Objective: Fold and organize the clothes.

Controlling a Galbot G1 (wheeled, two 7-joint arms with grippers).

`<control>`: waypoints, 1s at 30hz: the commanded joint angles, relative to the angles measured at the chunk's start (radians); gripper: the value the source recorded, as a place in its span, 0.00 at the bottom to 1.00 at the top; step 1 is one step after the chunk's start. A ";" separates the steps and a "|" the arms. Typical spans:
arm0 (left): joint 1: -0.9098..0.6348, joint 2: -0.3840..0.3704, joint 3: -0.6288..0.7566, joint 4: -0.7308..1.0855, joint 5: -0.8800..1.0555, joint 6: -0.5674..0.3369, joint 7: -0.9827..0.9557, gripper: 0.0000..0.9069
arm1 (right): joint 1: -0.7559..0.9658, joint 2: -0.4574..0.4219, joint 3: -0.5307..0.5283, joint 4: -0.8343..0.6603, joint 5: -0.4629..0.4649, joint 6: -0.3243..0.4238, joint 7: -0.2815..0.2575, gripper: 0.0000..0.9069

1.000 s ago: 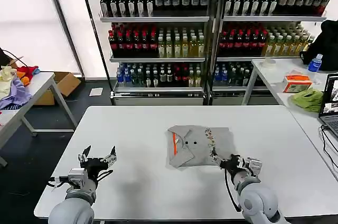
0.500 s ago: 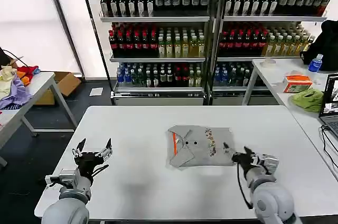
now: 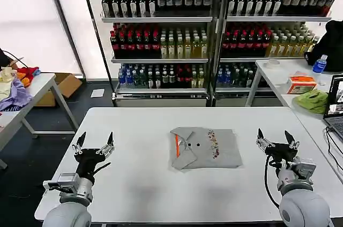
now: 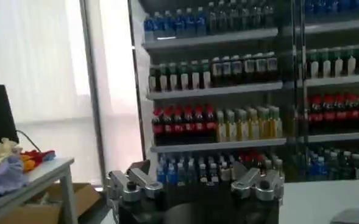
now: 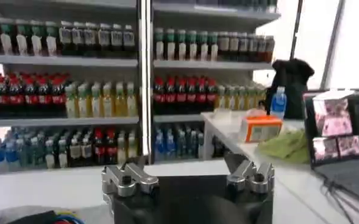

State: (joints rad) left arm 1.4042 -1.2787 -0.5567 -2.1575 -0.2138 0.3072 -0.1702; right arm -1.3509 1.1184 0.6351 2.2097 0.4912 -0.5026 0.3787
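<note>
- The grey shirt point(image 3: 204, 147) lies folded flat in the middle of the white table point(image 3: 144, 130), with its collar and orange stripe on top.
- My left pincer point(image 3: 95, 144) is raised over the left part of the table, fingers spread, empty.
- My right pincer point(image 3: 276, 140) is raised to the right of the shirt, apart from it, fingers spread, empty.

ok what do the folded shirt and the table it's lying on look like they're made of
The folded shirt looks like soft matte knit, probably cotton: light grey, with gentle creases, a collar, buttons and an orange stripe. The table looks like smooth white laminate or painted board with a faint sheen; what lies under that surface cannot be told.
</note>
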 commanded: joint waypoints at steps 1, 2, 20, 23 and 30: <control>0.017 0.000 -0.009 -0.009 0.017 -0.033 0.016 1.00 | -0.040 0.007 0.029 0.045 -0.073 0.014 -0.016 1.00; 0.014 0.000 -0.008 -0.007 0.021 -0.034 0.016 1.00 | -0.041 0.010 0.025 0.044 -0.074 0.011 -0.015 1.00; -0.028 0.013 0.002 0.036 0.012 -0.028 0.012 1.00 | -0.056 0.026 0.032 0.032 -0.077 0.010 -0.010 1.00; -0.029 0.015 0.001 0.038 0.008 -0.028 0.013 1.00 | -0.052 0.026 0.033 0.032 -0.077 0.009 -0.010 1.00; -0.027 0.010 0.004 0.029 0.007 -0.026 0.015 1.00 | -0.050 0.029 0.026 0.030 -0.080 0.008 -0.011 1.00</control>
State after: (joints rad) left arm 1.3771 -1.2669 -0.5535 -2.1263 -0.2082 0.2824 -0.1571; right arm -1.3978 1.1454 0.6620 2.2376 0.4174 -0.4957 0.3694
